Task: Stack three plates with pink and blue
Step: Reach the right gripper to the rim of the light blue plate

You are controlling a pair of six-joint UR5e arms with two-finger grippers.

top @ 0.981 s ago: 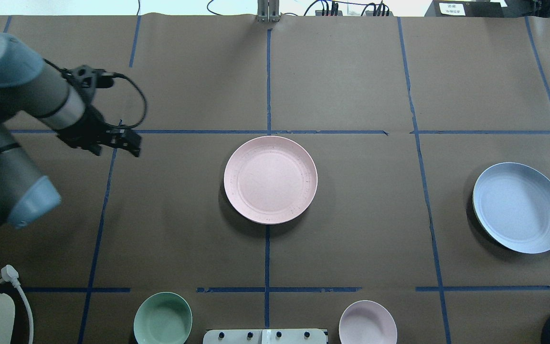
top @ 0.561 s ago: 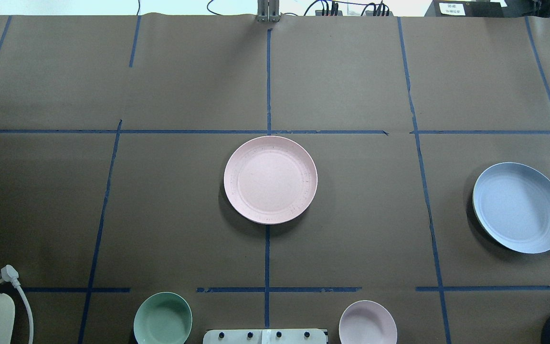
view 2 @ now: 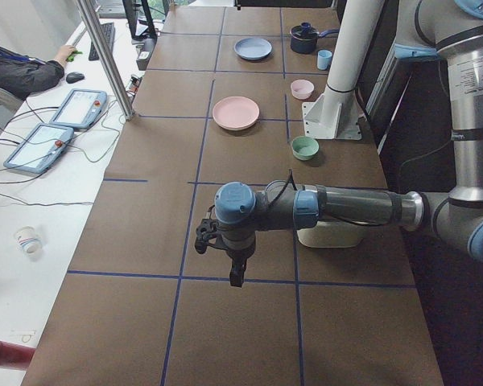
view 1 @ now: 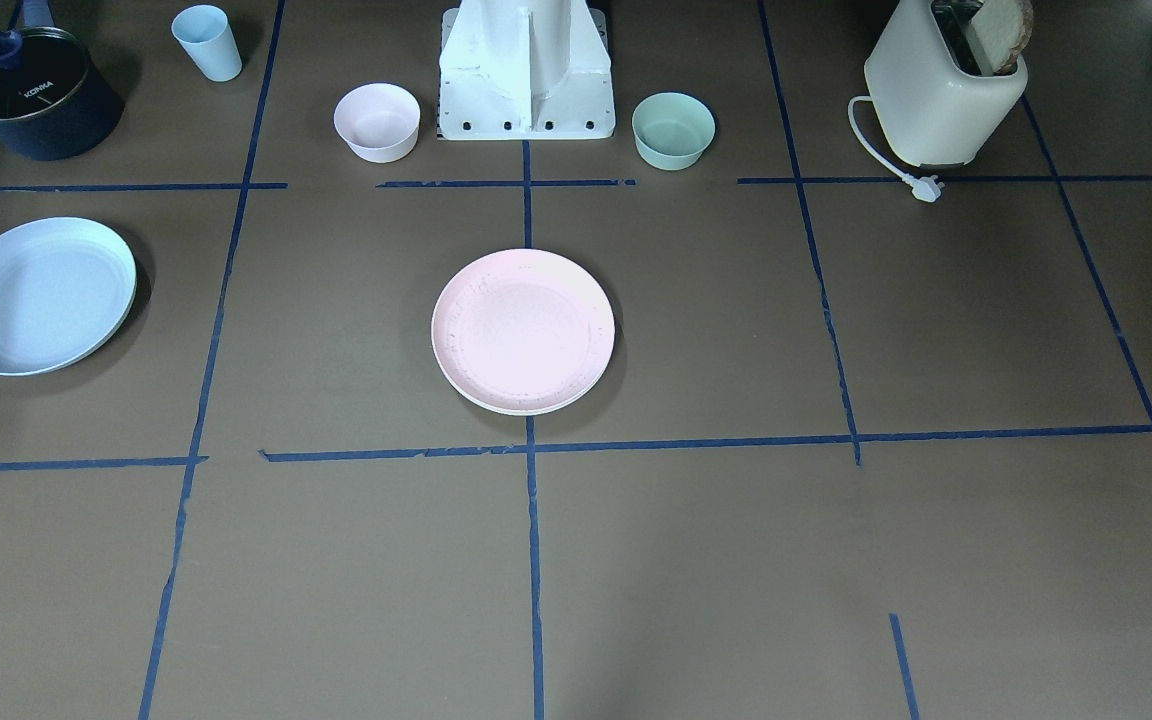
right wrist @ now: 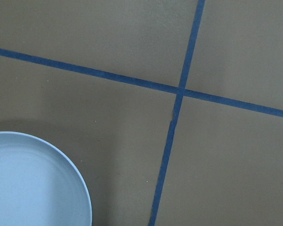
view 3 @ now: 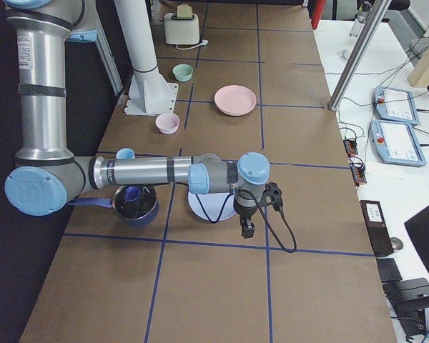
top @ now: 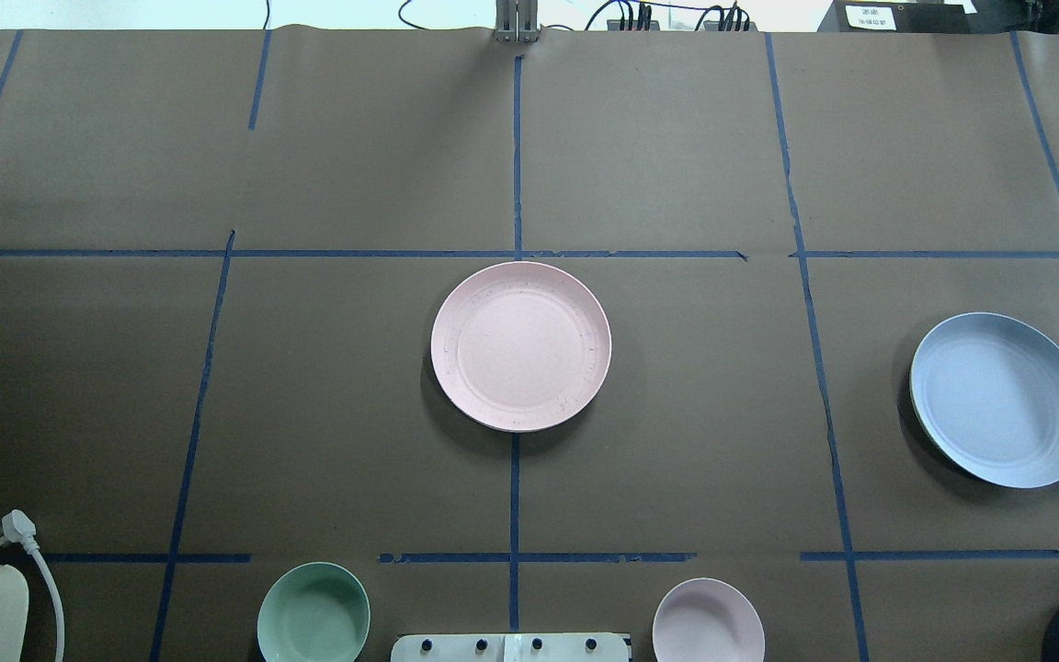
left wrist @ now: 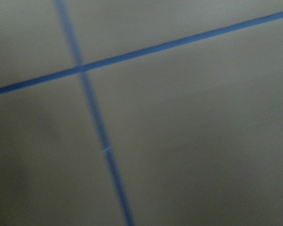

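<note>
The pale pink plate (top: pixel 520 345) lies at the table's middle, also in the front-facing view (view 1: pixel 523 332). A thin cream edge (view 1: pixel 526 409) shows under its near rim; no separate cream-white plate is in view. The light blue plate (top: pixel 1001 398) lies alone at the right, and shows in the right wrist view (right wrist: pixel 33 183). My left gripper (view 2: pixel 236 277) points down over bare table far left of the plates. My right gripper (view 3: pixel 247 232) hangs just beyond the blue plate (view 3: pixel 211 207). I cannot tell whether either is open or shut.
A small green bowl (top: pixel 313 611) and a small pink bowl (top: pixel 708 621) flank the robot base (view 1: pixel 526 70). A toaster (view 1: pixel 946 85) with a cable, a dark pot (view 1: pixel 31 95) and a blue cup (view 1: pixel 208 42) stand near the robot's edge.
My left arm has moved left out of the overhead view. The plates and bowls have not moved.
</note>
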